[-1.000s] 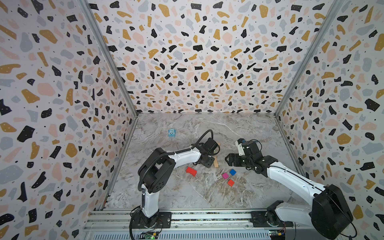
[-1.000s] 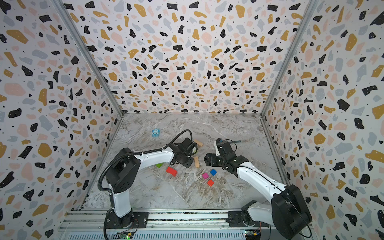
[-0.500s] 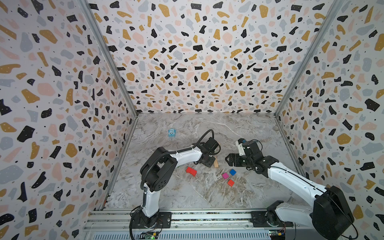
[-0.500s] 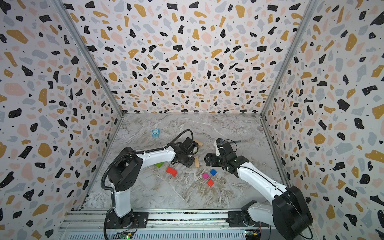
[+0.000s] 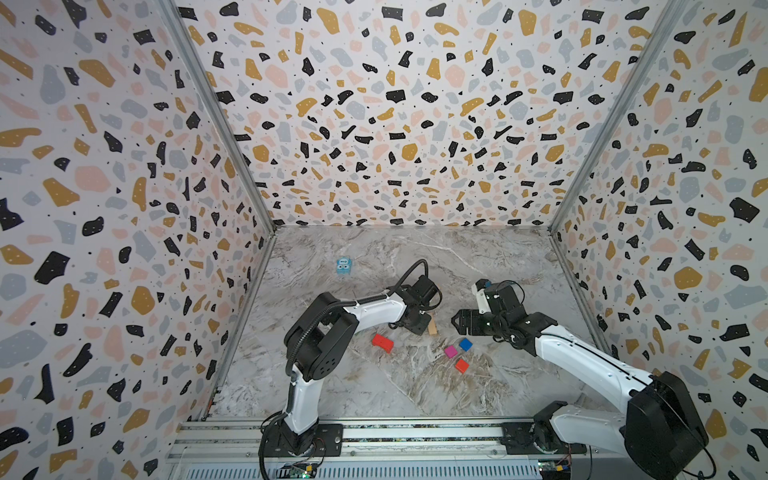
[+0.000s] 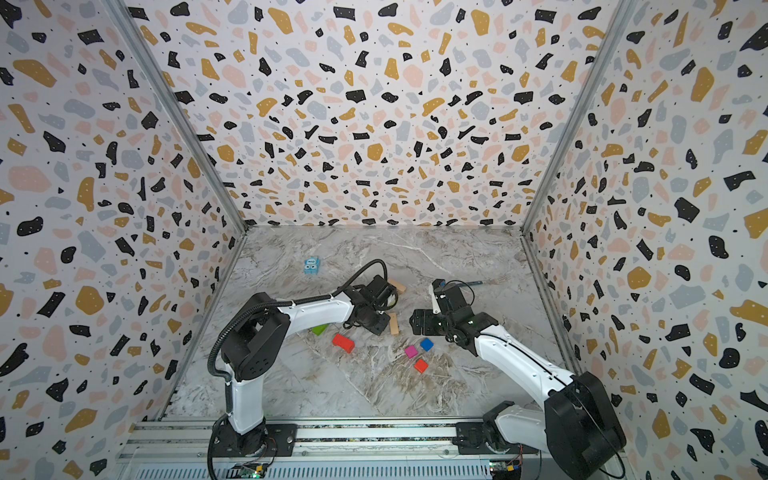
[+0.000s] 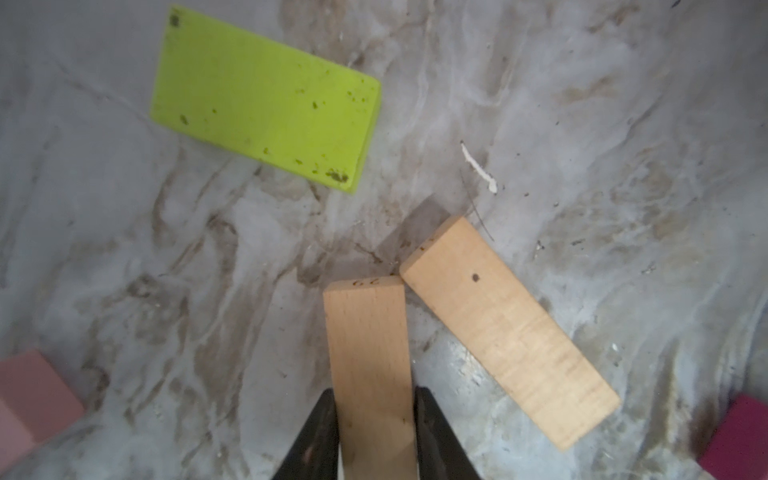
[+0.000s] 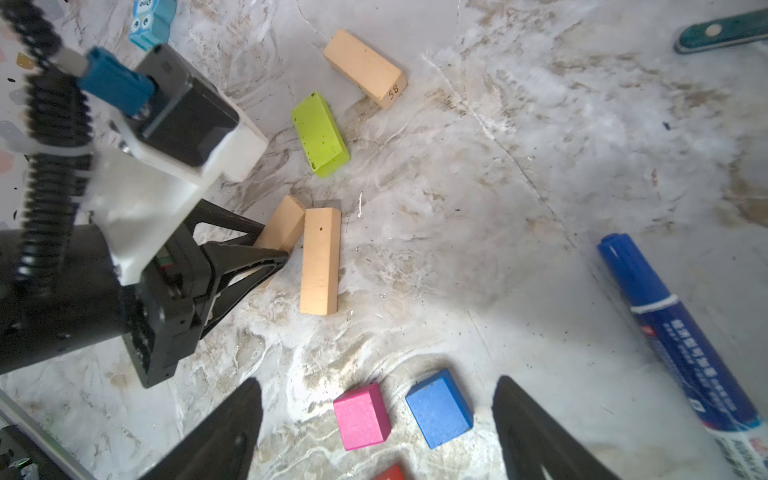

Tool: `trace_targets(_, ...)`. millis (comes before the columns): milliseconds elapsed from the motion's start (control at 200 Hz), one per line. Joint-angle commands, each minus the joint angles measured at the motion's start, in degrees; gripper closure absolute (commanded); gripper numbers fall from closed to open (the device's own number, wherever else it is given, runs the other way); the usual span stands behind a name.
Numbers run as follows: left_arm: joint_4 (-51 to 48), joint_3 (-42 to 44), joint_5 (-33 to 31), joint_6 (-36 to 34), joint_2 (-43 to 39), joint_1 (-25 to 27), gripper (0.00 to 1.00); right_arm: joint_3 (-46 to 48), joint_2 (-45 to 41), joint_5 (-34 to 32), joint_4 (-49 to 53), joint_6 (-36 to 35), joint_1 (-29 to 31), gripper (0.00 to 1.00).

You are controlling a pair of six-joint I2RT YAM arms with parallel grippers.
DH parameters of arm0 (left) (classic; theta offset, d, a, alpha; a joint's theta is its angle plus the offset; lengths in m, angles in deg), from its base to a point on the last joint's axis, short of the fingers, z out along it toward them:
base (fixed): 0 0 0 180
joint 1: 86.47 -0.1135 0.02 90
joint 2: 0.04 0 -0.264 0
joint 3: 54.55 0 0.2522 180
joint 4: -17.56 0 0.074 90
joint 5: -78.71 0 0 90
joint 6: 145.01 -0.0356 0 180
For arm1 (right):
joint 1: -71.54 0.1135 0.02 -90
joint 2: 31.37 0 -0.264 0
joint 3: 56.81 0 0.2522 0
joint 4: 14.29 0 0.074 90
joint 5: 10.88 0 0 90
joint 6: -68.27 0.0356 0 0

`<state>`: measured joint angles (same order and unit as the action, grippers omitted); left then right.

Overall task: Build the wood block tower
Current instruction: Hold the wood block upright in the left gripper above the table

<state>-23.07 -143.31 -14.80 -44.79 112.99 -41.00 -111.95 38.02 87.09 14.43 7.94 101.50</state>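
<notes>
My left gripper [image 7: 374, 415] is shut on the end of a tan block [image 7: 370, 340], low over the floor. The block's far end touches a second tan block [image 7: 507, 328] lying flat; a lime-green block [image 7: 262, 99] lies beyond. In a top view the left gripper [image 5: 419, 326] is at mid-floor. My right gripper [image 8: 378, 415] hangs open above the magenta cube [image 8: 361, 415] and blue cube [image 8: 438, 409], holding nothing. An orange-red cube [image 5: 461, 365] and a red oblong [image 5: 382, 343] lie nearer the front. A third tan block [image 8: 363, 66] lies farther back. No tower is in view.
A blue-capped marker [image 8: 681, 332] lies beside the right gripper. A pale blue box with cartoon eyes [image 5: 344, 266] stands at the back left. A pink block's corner [image 7: 33, 390] shows near the left gripper. Patterned walls close in three sides of the floor.
The left gripper's jaws have closed on the tan block. Both arms have stayed about where they were.
</notes>
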Motion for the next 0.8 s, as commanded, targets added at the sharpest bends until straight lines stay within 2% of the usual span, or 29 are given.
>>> trace_targets(0,-0.49,-0.85,-0.20,0.74,0.26,0.14,0.76,0.47,-1.72,-0.67,0.96,-0.48,-0.16,0.12)
trace_targets(80,-0.75,-0.76,-0.26,1.50,-0.14,0.14,0.84,0.43,-1.54,-0.68,0.95,-0.39,-0.16,0.12)
trace_targets(165,-0.77,-0.34,-0.31,2.79,-1.09,0.13,0.85,0.32,-1.29,-0.88,0.78,-0.40,-0.17,0.12)
trace_targets(320,-0.90,0.47,-1.42,7.60,-3.35,0.14,0.85,0.11,-0.57,-2.31,0.76,-0.34,-0.20,0.12)
trace_targets(561,0.84,1.66,-0.60,20.24,-4.59,0.23,0.85,-0.32,0.38,-2.80,0.88,-0.06,-0.07,0.13)
trace_targets(796,3.25,2.91,-1.38,27.95,-6.33,0.23,0.85,0.25,-0.03,-2.78,0.92,-0.13,0.03,0.13)
